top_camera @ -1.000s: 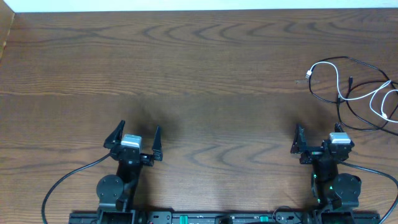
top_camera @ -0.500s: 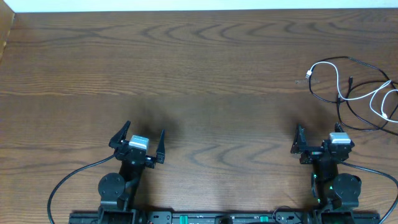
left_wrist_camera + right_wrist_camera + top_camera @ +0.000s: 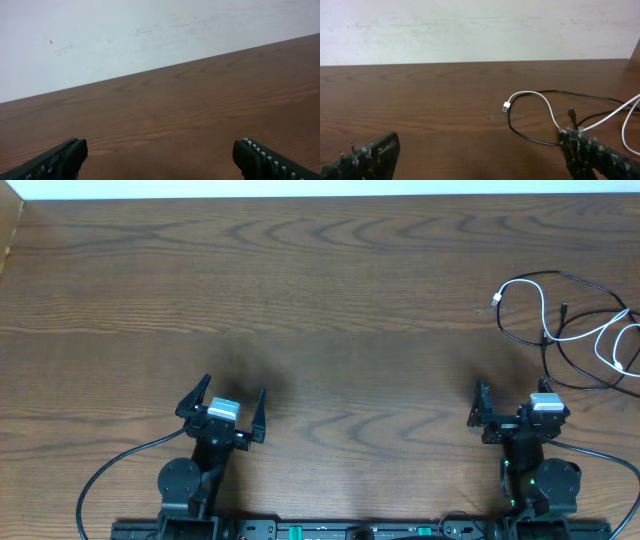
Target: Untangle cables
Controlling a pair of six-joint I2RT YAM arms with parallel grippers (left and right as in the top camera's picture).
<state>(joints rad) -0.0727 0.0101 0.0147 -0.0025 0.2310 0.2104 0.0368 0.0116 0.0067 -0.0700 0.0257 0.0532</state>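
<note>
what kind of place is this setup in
Likely a robotics lab bench, not a home: the left gripper and right gripper sit on arms fixed at one edge of a wood-grain table, a plain pale wall behind, black and white cables laid out.

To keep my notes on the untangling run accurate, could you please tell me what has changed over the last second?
The left gripper shifted slightly to the right, turning a little, then came to rest. It took hold of nothing; its jaws stand open. The right gripper stayed open and in place, and the white cable and black cable lie untouched at the table's right edge.
</note>
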